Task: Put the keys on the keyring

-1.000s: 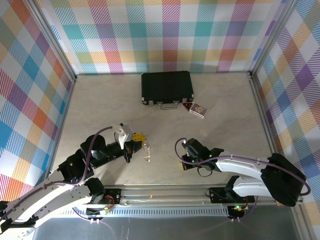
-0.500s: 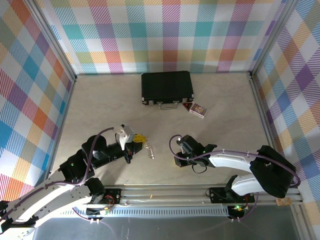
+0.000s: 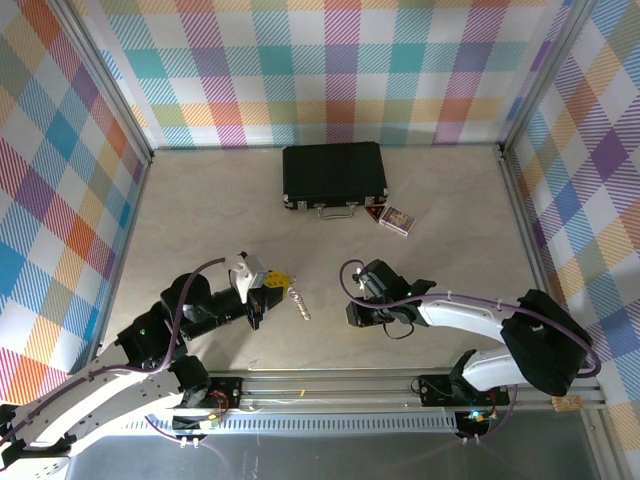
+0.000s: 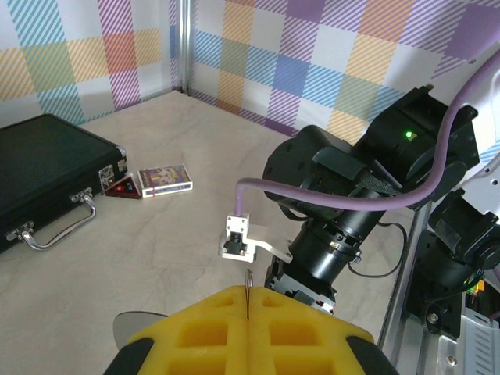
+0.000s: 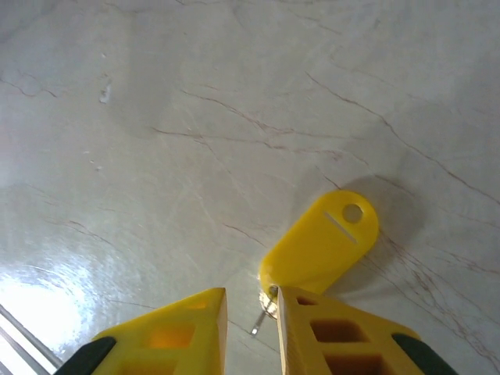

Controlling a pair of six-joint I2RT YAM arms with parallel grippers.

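left hand [image 4: 248, 303] pinches keyring [image 3: 298, 302]; right hand [image 5: 251, 303] slightly spread, key [image 5: 324, 246] blade half hidden.

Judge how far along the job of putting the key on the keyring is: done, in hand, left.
Done: the left hand is shut on the keyring, which trails from its fingertips. In hand: the right hand, fingers slightly apart, straddles the blade end of the yellow-headed key lying on the table. Left: grip the key, lift it, thread it onto the ring.
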